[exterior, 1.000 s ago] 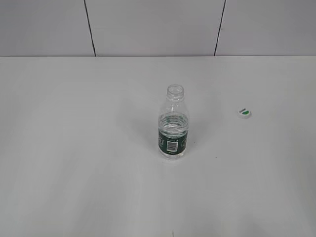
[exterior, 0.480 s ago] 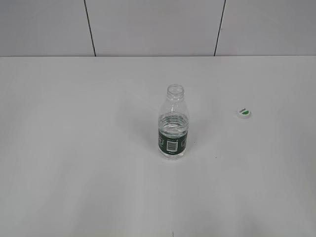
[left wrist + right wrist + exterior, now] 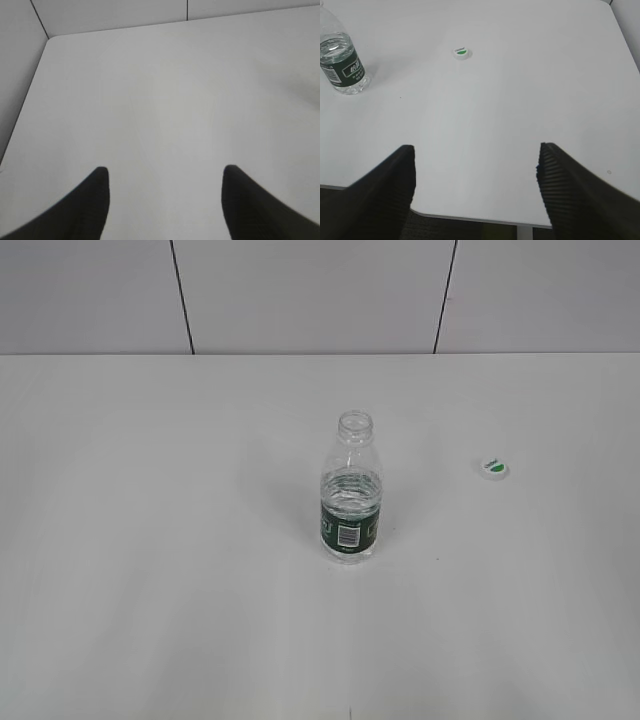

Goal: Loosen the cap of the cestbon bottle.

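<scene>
The cestbon bottle (image 3: 351, 492) stands upright mid-table, clear and ribbed with a dark green label band, its neck open with no cap on it. It also shows at the top left of the right wrist view as the bottle (image 3: 341, 59). The white cap (image 3: 494, 469) with its green mark lies flat on the table to the bottle's right, apart from it, and appears as the cap (image 3: 461, 52) in the right wrist view. My right gripper (image 3: 476, 155) hangs open over the near table edge, empty. My left gripper (image 3: 165, 175) is open over bare table, empty. Neither arm shows in the exterior view.
The white table (image 3: 150, 540) runs back to a panelled grey wall (image 3: 300, 290). Its near edge (image 3: 470, 218) lies under my right gripper, with a table leg below. The table's left corner (image 3: 50, 40) shows in the left wrist view.
</scene>
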Controlling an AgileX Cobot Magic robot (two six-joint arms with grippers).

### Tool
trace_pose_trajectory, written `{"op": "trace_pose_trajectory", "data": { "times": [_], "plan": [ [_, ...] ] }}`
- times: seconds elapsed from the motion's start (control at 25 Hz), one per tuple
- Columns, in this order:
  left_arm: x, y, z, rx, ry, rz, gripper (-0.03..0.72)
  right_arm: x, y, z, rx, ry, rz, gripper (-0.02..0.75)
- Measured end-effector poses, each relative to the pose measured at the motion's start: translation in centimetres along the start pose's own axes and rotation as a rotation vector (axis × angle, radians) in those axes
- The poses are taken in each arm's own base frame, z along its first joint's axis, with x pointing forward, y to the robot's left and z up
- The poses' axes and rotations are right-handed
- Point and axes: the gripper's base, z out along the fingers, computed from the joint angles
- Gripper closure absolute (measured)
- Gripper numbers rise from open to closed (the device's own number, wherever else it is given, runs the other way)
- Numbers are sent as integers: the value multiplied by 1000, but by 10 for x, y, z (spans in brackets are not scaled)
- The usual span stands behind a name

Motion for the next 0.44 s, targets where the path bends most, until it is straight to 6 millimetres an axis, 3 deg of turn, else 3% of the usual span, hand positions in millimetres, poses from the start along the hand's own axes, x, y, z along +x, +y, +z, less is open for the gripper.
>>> {"op": "trace_pose_trajectory", "data": {
  "times": [0.44],
  "plan": [
    [0,0,0,0,0,0,255,0,0,0,0,0,0,157]
  ]
}}
